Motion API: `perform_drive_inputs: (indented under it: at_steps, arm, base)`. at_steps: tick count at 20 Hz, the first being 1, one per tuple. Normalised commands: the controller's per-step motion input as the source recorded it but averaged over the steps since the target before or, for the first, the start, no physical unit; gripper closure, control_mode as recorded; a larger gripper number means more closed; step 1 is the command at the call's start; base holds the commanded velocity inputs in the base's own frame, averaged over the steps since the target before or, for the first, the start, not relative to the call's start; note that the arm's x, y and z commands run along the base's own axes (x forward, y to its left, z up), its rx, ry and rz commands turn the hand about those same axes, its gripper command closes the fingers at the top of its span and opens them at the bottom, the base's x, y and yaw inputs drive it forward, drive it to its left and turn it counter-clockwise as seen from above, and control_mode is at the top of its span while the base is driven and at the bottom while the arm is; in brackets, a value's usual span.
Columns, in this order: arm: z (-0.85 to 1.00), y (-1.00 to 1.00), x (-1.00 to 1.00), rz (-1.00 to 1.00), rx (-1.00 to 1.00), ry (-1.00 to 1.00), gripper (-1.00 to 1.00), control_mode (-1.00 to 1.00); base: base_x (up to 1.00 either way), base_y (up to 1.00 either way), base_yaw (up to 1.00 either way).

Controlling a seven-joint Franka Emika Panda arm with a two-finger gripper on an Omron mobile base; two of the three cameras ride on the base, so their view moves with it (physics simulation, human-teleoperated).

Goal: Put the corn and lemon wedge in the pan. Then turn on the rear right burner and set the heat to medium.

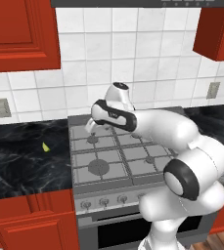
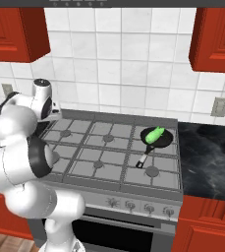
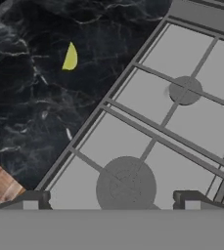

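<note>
A rendered home kitchen. A grey gas stove (image 1: 116,156) with metal grates, a row of knobs (image 2: 141,205) and an oven door below sits between stretches of black marble counter (image 1: 20,156). Red wooden cabinets (image 1: 20,31) hang above and stand below, against a white tiled wall (image 2: 119,64) with outlets (image 2: 220,107). A black frying pan (image 2: 155,138) rests on the stove.

Arm reaching forward, tool (image 3: 111,197) open, empty

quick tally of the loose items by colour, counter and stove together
green: 1, the corn, lying in the pan
yellow: 1, the lemon wedge, on the counter left of the stove
black: 1, the pan
total: 3
</note>
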Motion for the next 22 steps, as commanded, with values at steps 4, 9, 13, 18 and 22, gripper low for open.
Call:
perform_drive_inputs:
  at_steps: [4,9,13,18,22]
  arm:
    - [0.0,0.67,0.0,0.01,-0.06,0.02,-1.0,-1.0]
    - [0.0,0.48,0.0,-0.01,-0.05,0.01,-1.0,-1.0]
    - [0.0,0.39,0.0,-0.08,-0.02,0.0,-1.0,-1.0]
    - [-0.03,0.34,0.0,-0.08,0.0,0.0,-1.0,-1.0]
    - [-0.29,0.24,0.0,-0.05,0.0,0.0,-1.0,-1.0]
  base:
    - [0.0,0.0,0.0]
    - [0.0,0.0,0.0]
    - [0.0,0.0,0.0]
    - [0.0,0.0,0.0]
    - [0.0,0.0,0.0]
